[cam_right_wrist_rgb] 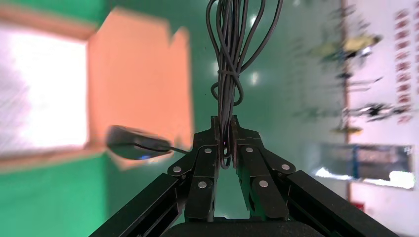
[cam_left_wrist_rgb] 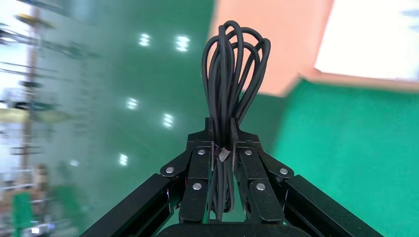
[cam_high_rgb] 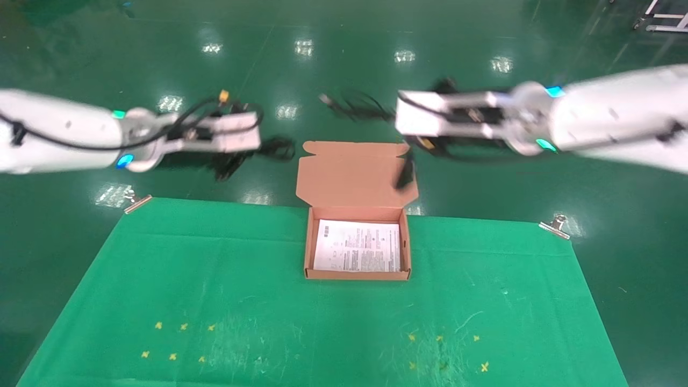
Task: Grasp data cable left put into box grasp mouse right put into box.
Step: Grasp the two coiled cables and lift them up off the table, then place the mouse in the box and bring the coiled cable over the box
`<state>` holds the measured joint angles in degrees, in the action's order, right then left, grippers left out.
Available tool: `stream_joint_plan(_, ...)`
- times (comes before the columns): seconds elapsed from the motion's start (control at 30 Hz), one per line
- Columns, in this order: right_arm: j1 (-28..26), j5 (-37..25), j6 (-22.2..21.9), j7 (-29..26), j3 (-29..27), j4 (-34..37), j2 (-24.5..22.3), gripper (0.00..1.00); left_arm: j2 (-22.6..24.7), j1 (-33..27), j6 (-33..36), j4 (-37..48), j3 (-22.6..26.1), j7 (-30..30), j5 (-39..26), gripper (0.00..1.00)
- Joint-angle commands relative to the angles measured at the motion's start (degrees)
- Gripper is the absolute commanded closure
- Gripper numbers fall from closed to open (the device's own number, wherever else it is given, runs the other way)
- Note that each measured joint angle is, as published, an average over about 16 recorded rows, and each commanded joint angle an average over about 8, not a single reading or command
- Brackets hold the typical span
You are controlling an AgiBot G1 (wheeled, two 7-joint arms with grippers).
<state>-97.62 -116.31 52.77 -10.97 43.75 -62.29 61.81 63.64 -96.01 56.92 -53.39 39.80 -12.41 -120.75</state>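
Green-clothed table (cam_high_rgb: 161, 279) over a glossy green floor; the box (cam_high_rgb: 357, 275) lies open, holding only its white sheet. Left gripper (cam_left_wrist_rgb: 222, 129) pinches the limp, light data cable (cam_left_wrist_rgb: 233, 74) mid-coil, aloft. Right gripper (cam_right_wrist_rgb: 225, 129) clamps the bundled cord; the black mouse (cam_right_wrist_rgb: 129, 143) dangles and will likely swing.

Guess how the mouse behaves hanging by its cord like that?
The right gripper pinches the bundled cord, not the body, so the mouse dangles and probably swings. The thin cord looks floppy, giving poor placement control. Over the box it may land tilted or catch the wall.
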Motion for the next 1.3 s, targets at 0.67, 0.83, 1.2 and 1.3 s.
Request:
stream_joint_plan(0.67, -5.9, 5.3, -4.2, 10.1, -0.4, 15.5, 10.9, 1.0, 1.8, -2.1, -2.7, 1.9, 0.2, -0.4, -2.9, 1.0)
stream_joint_plan(0.83, -3.6, 5.5, -3.7, 9.2, 0.0, 15.1, 10.5, 1.0, 0.2, -1.1, -1.4, 0.4, 0.8, -1.8, -4.5, 1.0)
stream_joint_plan(1.2, -1.4, 6.6, -5.4, 12.4, 1.2, 23.2, 14.7, 1.0, -3.0, 0.0, 2.4, -3.3, 1.5, -6.5, -8.1, 1.0)
stream_joint_plan(1.3, -0.4, 8.5, -5.2, 13.8, 1.6, 24.7, 15.3, 1.0, -3.5, 0.2, 3.3, -4.5, 1.6, -7.7, -8.8, 1.0)
